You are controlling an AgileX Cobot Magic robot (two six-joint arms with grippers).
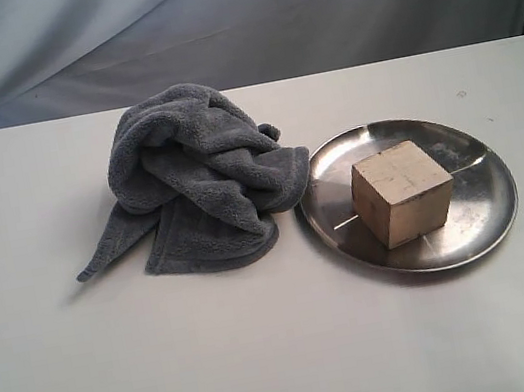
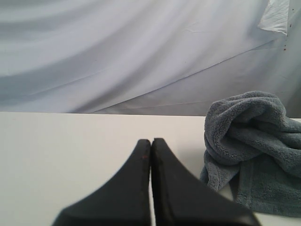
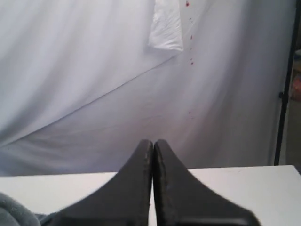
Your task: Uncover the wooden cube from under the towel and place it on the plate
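- Already the cube (image 1: 402,191) is sitting uncovered near the middle of the plate (image 1: 482,208), flat on one face, with one corner turning toward the exterior camera.
- The towel (image 1: 200,176) is lying in a bunched heap on the table (image 1: 270,357), just beside the plate. One fold is reaching the rim, though I cannot tell whether it is overlapping it.
- The left gripper (image 2: 151,141) is showing its fingers pressed together with nothing between them, and it is hanging over bare table near the towel.
- The right gripper (image 3: 153,141) is likewise pinched fully together and holding nothing. Only a grey scrap of towel is peeking into a corner of its view.
- Neither arm is appearing in the exterior view.
- Judging by how things are lying, the task is looking complete.
- The cube is looking stiff and solid, probably with some weight, so a grip would be sitting best square on two opposite flat faces, not across the sharp corners.
- The plate is looking slick, so a nudged cube could be sliding on it.
- The towel is looking soft and limp, so pinching a top fold would be lifting it.
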